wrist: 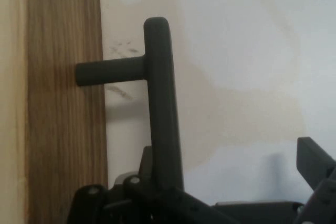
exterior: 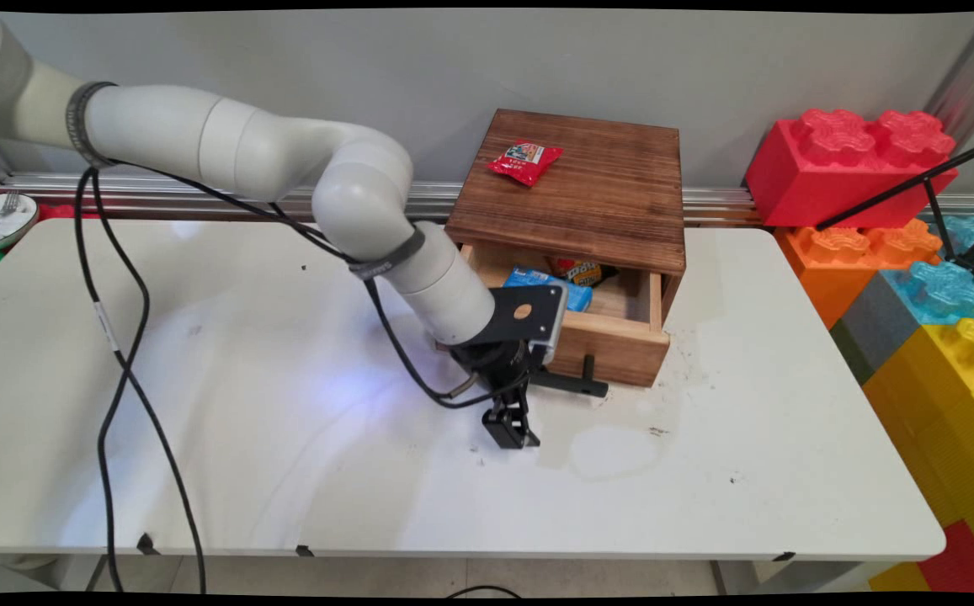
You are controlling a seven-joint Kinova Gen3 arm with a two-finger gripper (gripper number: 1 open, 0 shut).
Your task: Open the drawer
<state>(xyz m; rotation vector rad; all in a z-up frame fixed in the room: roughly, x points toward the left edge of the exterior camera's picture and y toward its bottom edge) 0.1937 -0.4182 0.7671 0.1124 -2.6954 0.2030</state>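
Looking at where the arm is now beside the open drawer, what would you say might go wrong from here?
1. The end effector sits low over the table, close to the drawer handle; in the hand view the bar lies beside one finger, not clearly between both, so closing might miss it.
2. The blue packet lies near the drawer's front wall and could jam if it is pushed.
3. The red packet lies loose on the wooden box; a jolt may shift it.
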